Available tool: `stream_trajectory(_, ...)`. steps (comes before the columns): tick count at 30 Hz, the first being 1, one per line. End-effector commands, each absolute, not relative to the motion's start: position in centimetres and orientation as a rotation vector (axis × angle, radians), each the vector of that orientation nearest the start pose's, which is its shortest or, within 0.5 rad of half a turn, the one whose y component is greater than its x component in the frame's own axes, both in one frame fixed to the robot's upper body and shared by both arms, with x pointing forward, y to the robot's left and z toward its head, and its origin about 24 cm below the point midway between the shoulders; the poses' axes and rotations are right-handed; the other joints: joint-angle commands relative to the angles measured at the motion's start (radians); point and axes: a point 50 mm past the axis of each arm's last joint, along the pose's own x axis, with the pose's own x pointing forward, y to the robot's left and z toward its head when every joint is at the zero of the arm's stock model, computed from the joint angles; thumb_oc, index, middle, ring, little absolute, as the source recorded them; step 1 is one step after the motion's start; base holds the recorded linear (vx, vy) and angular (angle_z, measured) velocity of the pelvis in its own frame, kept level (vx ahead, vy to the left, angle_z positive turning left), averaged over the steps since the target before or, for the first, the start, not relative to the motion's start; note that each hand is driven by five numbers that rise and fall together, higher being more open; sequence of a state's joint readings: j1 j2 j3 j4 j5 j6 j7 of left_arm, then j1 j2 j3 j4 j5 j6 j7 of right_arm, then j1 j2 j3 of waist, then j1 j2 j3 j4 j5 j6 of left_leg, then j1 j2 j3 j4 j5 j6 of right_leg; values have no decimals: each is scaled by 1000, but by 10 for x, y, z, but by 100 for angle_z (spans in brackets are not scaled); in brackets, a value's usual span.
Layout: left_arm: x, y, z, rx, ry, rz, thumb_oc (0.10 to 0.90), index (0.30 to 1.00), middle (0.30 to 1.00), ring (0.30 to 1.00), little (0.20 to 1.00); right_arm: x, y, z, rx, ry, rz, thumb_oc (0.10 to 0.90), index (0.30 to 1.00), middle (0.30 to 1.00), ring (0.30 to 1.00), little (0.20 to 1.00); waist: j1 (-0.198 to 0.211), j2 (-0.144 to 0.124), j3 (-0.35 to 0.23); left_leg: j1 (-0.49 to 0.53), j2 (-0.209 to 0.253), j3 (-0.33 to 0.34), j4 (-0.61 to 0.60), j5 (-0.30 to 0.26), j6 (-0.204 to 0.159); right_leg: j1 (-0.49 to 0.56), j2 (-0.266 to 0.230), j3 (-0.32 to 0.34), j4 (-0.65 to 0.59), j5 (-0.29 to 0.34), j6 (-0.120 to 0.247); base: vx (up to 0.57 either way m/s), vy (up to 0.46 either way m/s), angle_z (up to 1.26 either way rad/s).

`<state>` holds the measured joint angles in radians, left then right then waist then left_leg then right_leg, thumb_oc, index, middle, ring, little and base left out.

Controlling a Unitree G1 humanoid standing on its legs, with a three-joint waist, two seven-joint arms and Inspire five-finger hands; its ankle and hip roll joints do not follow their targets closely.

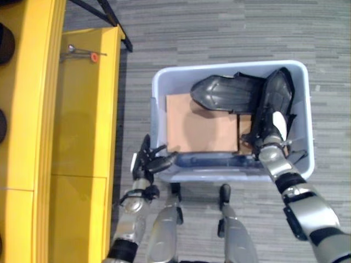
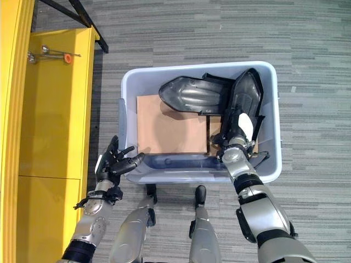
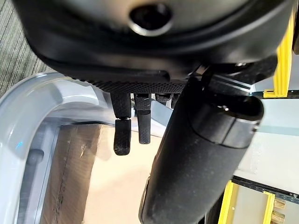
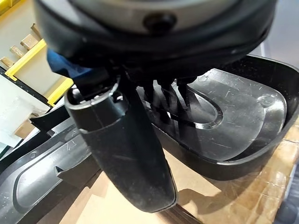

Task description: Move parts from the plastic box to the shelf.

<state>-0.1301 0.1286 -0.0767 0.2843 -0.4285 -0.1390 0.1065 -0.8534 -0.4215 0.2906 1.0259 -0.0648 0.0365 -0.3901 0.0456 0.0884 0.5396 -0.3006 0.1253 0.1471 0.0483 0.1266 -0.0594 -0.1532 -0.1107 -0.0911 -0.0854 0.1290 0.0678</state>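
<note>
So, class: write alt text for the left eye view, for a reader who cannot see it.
The robot's right hand reaches into a pale plastic box onto a black part; another black part lies on cardboard. The left hand hovers open at the box's near left corner, beside a yellow shelf.

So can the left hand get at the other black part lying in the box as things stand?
Probably not yet: the left hand sits open outside the box's near-left corner, and the other part lies toward the far wall.

Pale blue-grey plastic box [image 1: 308, 115] — black parts [image 1: 225, 93] — yellow shelf [image 1: 82, 131].
</note>
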Motion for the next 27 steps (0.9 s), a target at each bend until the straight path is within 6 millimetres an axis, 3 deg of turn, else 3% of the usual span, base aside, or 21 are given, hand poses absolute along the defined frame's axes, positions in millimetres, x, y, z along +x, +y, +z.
stream_trajectory(1, 267, 132, 13, -355, 98, -3, 900, 1000, 1000, 1000, 1000, 407, -185, 169, -770, -182, -228, 900, 1000, 1000, 1000, 1000, 10, 22, -20, 5, 96, -83, 107, -62, -119, 24, -80, -34, 75, 22, -11, 0, 0, 0)
stream_trajectory(11, 270, 135, 19, -357, 73, 13, 900, 1000, 1000, 1000, 1000, 404, -166, 190, -893, -316, -181, 900, 1000, 1000, 1000, 1000, 6, 14, -20, -13, 95, -86, 113, -65, -116, 6, -77, -32, 81, 23, -10, 0, 0, 0)
stream_trajectory(27, 269, 142, 18, -348, 73, 42, 900, 1000, 1000, 1000, 1000, 388, -191, 207, -695, -403, -351, 900, 1000, 1000, 1000, 1000, -25, -13, -20, -4, 99, -92, 110, -70, -121, -4, -72, -22, 86, 23, -10, 0, 0, 0)
